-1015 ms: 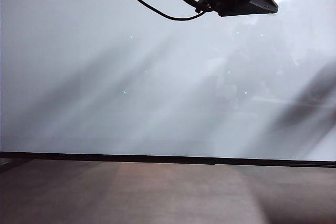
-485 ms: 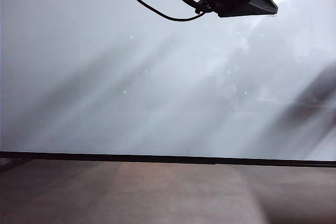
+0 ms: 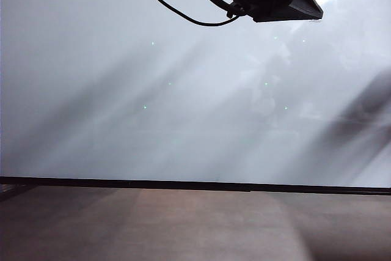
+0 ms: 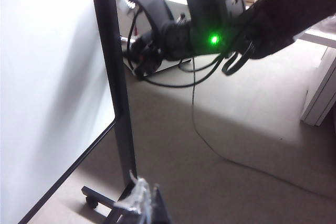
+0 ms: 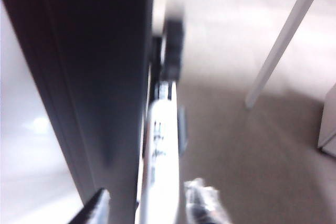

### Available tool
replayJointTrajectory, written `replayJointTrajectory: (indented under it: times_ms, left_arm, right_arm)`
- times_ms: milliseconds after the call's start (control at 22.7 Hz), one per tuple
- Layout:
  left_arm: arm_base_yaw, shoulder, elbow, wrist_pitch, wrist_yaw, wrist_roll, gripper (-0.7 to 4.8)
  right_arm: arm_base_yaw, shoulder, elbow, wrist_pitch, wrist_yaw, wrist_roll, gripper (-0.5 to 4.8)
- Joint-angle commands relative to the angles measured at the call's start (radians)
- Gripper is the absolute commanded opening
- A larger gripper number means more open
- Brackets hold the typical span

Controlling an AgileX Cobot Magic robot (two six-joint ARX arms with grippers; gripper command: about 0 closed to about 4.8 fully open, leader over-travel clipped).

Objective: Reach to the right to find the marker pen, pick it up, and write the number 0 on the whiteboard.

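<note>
straddling the marker pen [image 5: 157, 166] beside the whiteboard [image 3: 122, 90] frame, right gripper [image 5: 149, 203] jaws parted; close squarely. left gripper [image 4: 142, 203]: cannot tell.

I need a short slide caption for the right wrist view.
Right tool, jaws apart, straddling the blurred marker pen beside the whiteboard's dark frame.

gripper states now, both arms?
Left gripper: only a taped fingertip shows beside the black board frame; cannot tell.
Right gripper: jaws apart around the pale grey-white marker pen, not clamped.
</note>
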Motion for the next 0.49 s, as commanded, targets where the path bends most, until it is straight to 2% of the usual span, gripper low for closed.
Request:
replayJointTrajectory:
  times_ms: [44,397,441,485]
  left_arm:
    - [-0.001,-0.014,0.003,0.007,0.007,0.0,-0.06]
    - [0.001,-0.106,0.003,-0.078,-0.001,0.004,-0.06]
    - [0.001,-0.145,0.002,-0.145,-0.002,0.004,-0.06]
    - [0.001,-0.175,0.002,-0.189,-0.003,0.004,-0.06]
  right_arm:
    - [-0.006,-0.023,0.003,-0.005,-0.003,0.001,2.12]
    - [-0.024,-0.171,0.001,-0.154,-0.008,0.002,2.12]
    - [-0.025,-0.223,0.001,-0.25,-0.006,0.002,1.67]
    - [-0.025,-0.251,-0.001,-0.3,-0.006,0.001,0.79]
